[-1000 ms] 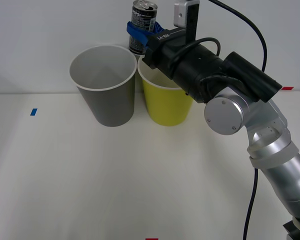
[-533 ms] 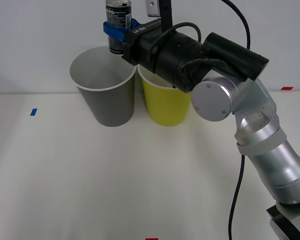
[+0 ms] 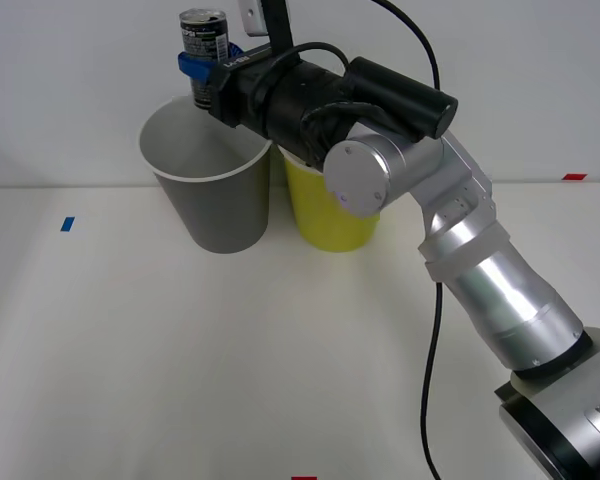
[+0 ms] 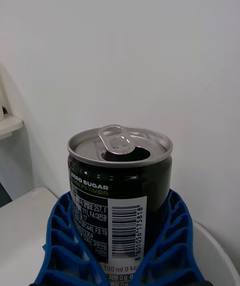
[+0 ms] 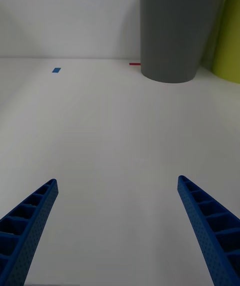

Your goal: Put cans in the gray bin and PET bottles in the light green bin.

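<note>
Clamping a small black drink can with white-gray label print and a silver top, upright, between blue ribbed fingers closed against its two sides: so stood the right gripper, reached far forward on its black-and-silver arm. Seen from the front, held above the far rim of the tall round dark-gray plastic bin with white inside, at about 12 o'clock of that bin's opening, clear of the rim. Pull tab raised and mouth open on the can's top in the right wrist view, with a barcode and a lime-green line of print on the label, and a curve of white bin rim showing just beyond one finger.

Standing just beside the gray bin, at its 3 o'clock, the tall round yellow-green plastic bin of the same shape, partly hidden behind the arm; whether touching or narrowly apart could not be told. Both bins upright on the white table. Small blue tape mark on the table at about 9 o'clock from the gray bin, well apart from it; a red mark at the far right edge.

Hanging low over bare table, the left gripper, its blue ribbed fingers spread wide and holding nothing, with the gray bin well ahead of it.
</note>
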You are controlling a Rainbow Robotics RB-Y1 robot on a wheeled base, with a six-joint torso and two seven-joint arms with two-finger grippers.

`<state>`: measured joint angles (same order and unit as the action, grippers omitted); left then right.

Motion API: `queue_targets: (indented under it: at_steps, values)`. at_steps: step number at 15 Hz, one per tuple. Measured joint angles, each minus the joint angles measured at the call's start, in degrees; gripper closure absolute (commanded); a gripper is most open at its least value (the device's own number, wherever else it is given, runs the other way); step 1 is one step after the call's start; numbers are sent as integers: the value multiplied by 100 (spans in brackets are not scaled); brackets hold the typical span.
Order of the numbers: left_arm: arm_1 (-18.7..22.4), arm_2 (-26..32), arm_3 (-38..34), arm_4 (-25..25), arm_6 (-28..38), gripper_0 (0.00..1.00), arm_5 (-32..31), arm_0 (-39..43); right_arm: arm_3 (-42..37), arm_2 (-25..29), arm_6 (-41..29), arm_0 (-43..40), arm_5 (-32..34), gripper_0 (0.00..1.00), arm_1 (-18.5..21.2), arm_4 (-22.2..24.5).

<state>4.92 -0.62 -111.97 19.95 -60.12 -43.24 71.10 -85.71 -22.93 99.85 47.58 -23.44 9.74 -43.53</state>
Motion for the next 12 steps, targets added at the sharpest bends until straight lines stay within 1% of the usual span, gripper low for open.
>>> queue_targets:
  at_steps: [5,12]
  values:
    - [0,0,0,0,0,18,0,0,835,-7,102,486,168,100,-358,182]
    - [0,0,0,0,0,18,0,0,1042,-8,164,672,184,100,-495,359]
